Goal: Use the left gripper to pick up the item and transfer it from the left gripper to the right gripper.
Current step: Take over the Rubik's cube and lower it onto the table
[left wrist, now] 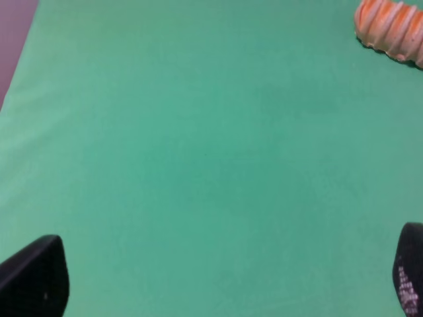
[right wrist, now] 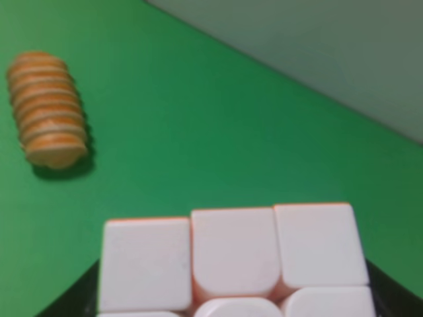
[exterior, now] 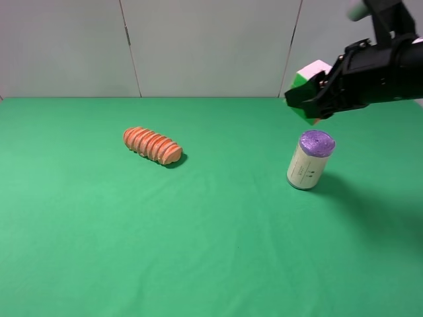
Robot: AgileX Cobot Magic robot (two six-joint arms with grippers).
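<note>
One puzzle cube (exterior: 312, 70) is clamped in the right gripper (exterior: 314, 99), aloft near the purple-topped canister (exterior: 310, 160). It looks like light, rigid, slick plastic, best pinched on opposite flat faces. The right wrist view shows its white face close up. Only the left wrist view shows the left gripper (left wrist: 221, 277), its fingers (left wrist: 33, 281) spread wide and empty over the green bench (left wrist: 198, 132).

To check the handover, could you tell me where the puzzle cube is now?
The cube is high on the right of the exterior view, clamped in the right gripper, above the purple-topped canister.
</note>
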